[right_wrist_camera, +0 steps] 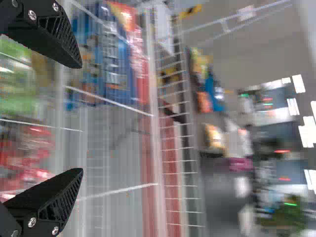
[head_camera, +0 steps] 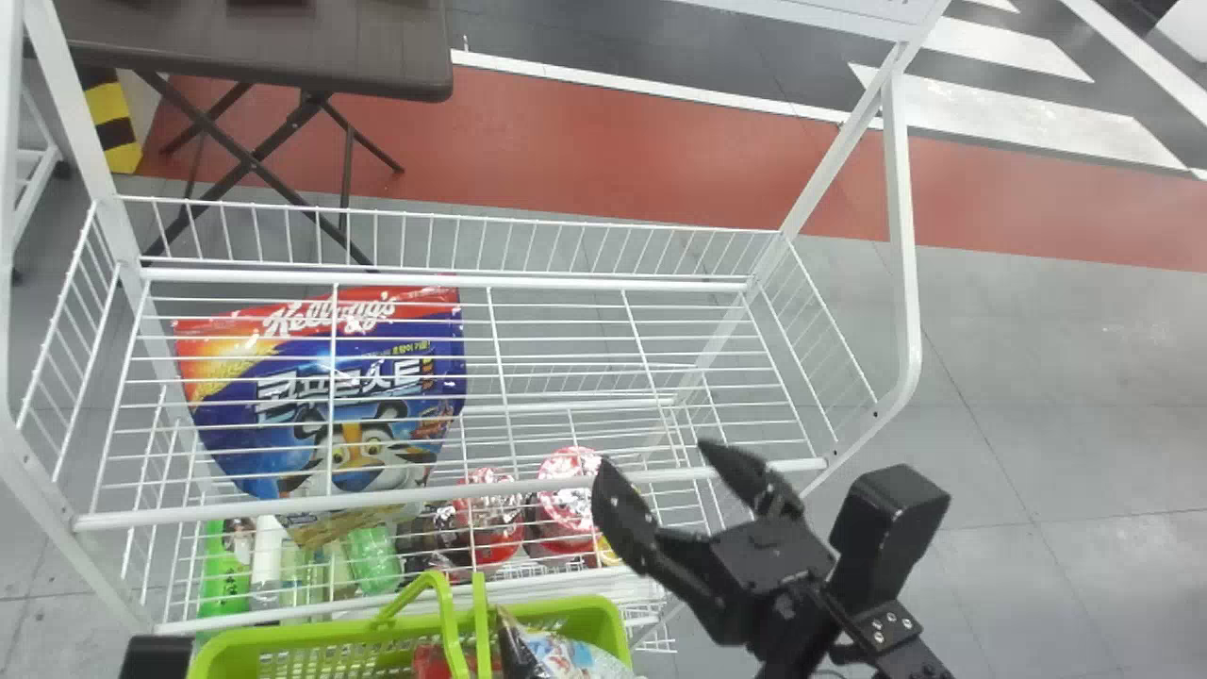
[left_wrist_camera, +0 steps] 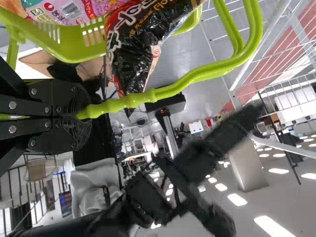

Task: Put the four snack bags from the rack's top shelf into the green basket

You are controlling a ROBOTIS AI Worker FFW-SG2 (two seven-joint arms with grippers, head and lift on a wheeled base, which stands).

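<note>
From where I'm standing: green basket (head_camera: 613, 627) in front of the rack (head_camera: 453, 496), at the robot's end. Snack bags already in it: a black-and-red one (left_wrist_camera: 140, 42) sticking up past the rim beside the handle (left_wrist_camera: 192, 76), a pink one (left_wrist_camera: 61, 11) near it. Can't tell the full bag count. Left tool (left_wrist_camera: 85, 114) closed on the basket handle. Right tool (head_camera: 657, 455) open, fingers spread, nothing between them, at the front rail of the rack's top shelf, on the robot's right. Big blue cereal bag (head_camera: 354, 415) under the top shelf's wires, towards the robot's left. Lower down, green bottle (head_camera: 223, 571) on the left, shiny red round packs (head_camera: 569, 486) nearer the middle. Folding table (head_camera: 255, 42) behind the rack, on the left, dark top, crossed legs.
</note>
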